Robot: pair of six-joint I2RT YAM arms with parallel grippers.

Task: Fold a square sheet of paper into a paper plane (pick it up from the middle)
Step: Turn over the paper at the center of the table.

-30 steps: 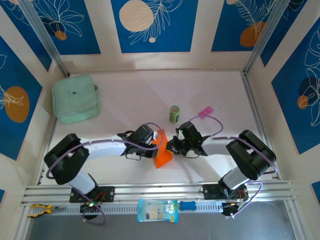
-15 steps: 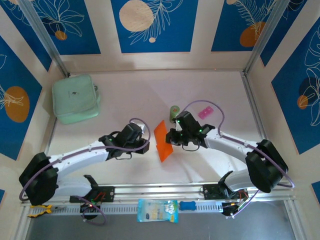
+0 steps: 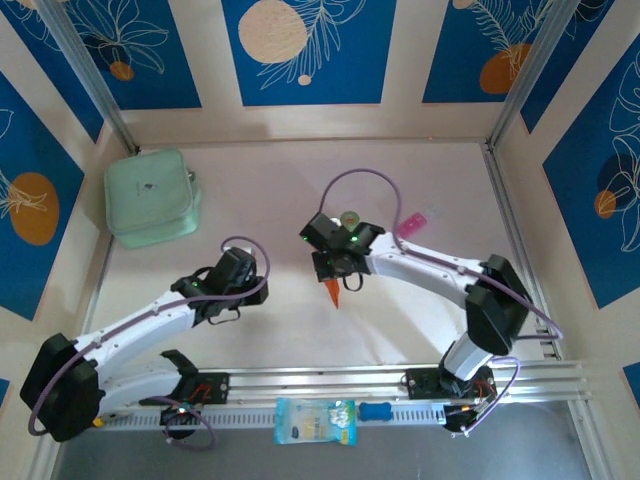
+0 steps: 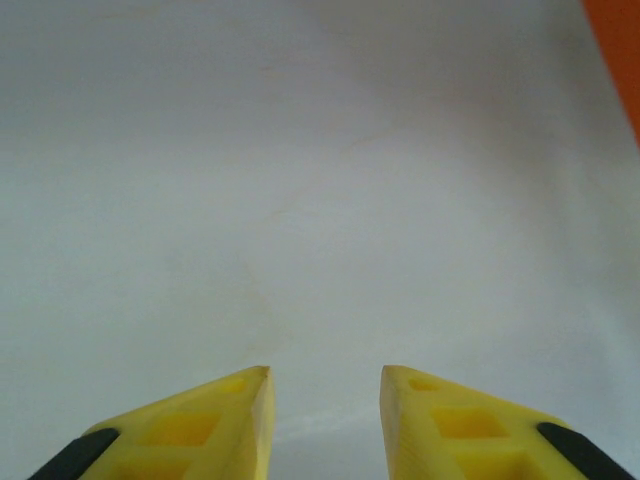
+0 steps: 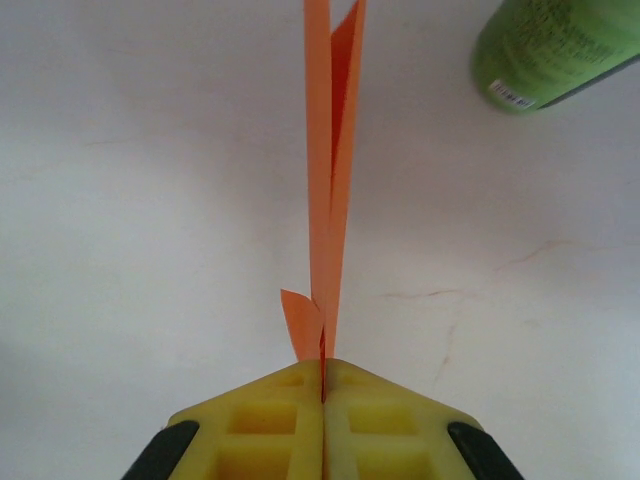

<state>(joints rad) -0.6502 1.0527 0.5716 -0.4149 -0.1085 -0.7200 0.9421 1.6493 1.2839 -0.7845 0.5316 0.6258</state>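
White table [image 3: 280, 170] first, with the mint-green pouch [image 3: 150, 197] parked at 10 o'clock. The left gripper [image 4: 325, 385] sits at about 9 o'clock from the middle. Its 2 yellow fingers [image 4: 220, 420] are partly apart with nothing between them, just bare table. The right gripper [image 5: 322, 385] is near the center, pinched tight on the folded orange paper [image 3: 333, 291], which pokes out past the tips toward 6 o'clock. Green can [image 3: 349, 217] is at 12 o'clock from it, little pink packet [image 3: 412, 222] at 2 o'clock.
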